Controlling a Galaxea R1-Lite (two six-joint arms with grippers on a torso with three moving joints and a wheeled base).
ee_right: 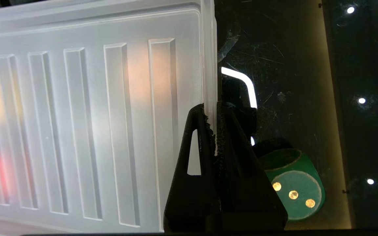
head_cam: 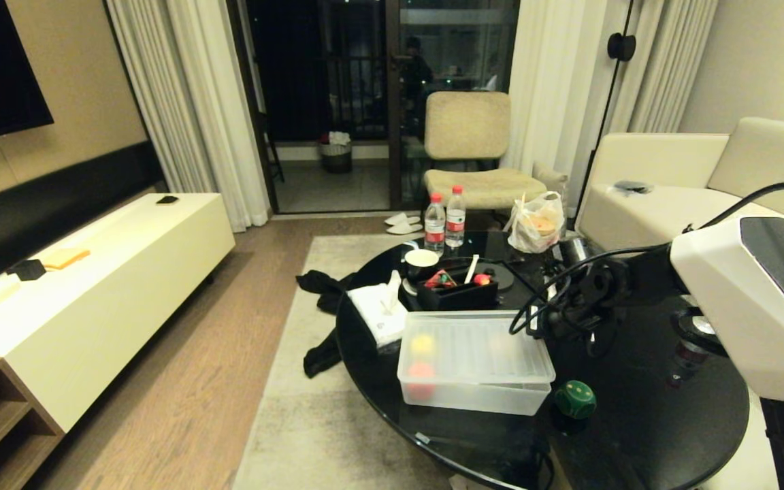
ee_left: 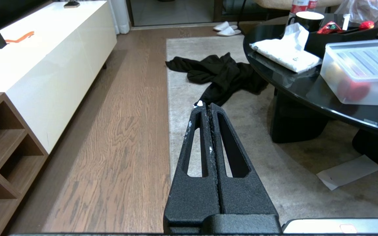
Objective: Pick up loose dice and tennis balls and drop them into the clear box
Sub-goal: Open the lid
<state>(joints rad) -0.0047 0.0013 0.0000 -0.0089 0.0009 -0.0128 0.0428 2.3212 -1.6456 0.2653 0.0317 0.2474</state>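
The clear box (head_cam: pixel 474 371) is seen near the front edge of the round black table (head_cam: pixel 644 435), with its ribbed lid (ee_right: pixel 87 124) laid on top. Behind the box, a black organiser tray (head_cam: pixel 459 294), a tissue pack (head_cam: pixel 380 312), a mug (head_cam: pixel 422 261), two bottles (head_cam: pixel 444 220) and a plastic bag (head_cam: pixel 536 224) are crowded together, so little bare room is left there. More open glass is found to the right of the box, where the green die (head_cam: pixel 575 399) sits just beside the box's front right corner.

The lid's right edge is pinched by the right pincer (ee_right: pixel 216 131), whose fingers are closed on the rim; in the head view that pincer is largely masked by cables and the arm's black wrist parts. The left pincer (ee_left: pixel 207 106) is held off the table over the rug, its fingers pressed together on nothing, with a dark garment (ee_left: pixel 220 73) on the floor ahead.

Through the frosted walls only a yellowish blur (head_cam: pixel 422 344) and a red blur (head_cam: pixel 421 378) can be made out; whether they are dice or balls cannot be told.
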